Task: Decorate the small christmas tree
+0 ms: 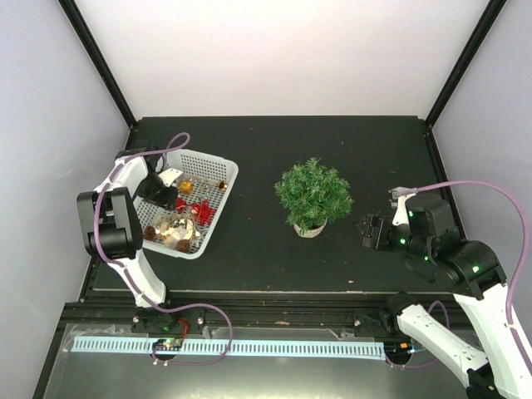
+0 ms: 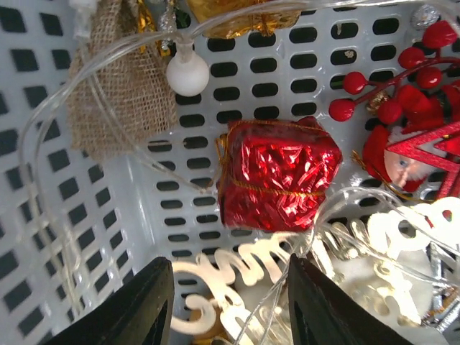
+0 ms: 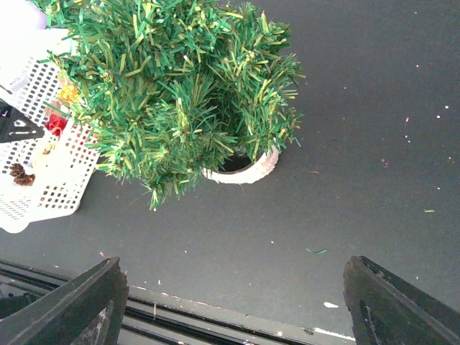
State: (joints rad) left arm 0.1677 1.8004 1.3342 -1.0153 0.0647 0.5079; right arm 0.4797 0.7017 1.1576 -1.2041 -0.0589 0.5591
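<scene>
Tree [image 1: 313, 195] stands upright in its pale pot about mid-counter [image 1: 258, 249], bare of any ornament and well apart from the white basket [image 1: 218, 166] off to its left. Right arm [image 1: 432, 237] sits just beside the tree, its jaws spread wide with nothing between them. Left arm [image 1: 112, 224] reaches down into the basket. Its jaws are parted and grip nothing, poised over a cream script ornament [image 2: 237, 269], with a red gift box [image 2: 277, 180] just beyond. My worry is the clear light string [image 2: 187, 72] looped across everything in there. Closing here could catch the wire along with the ornament, and a lift would then drag out the box, the berries [image 2: 381, 93] or the basket itself. A hard nudge from either arm could also tip the tree.
</scene>
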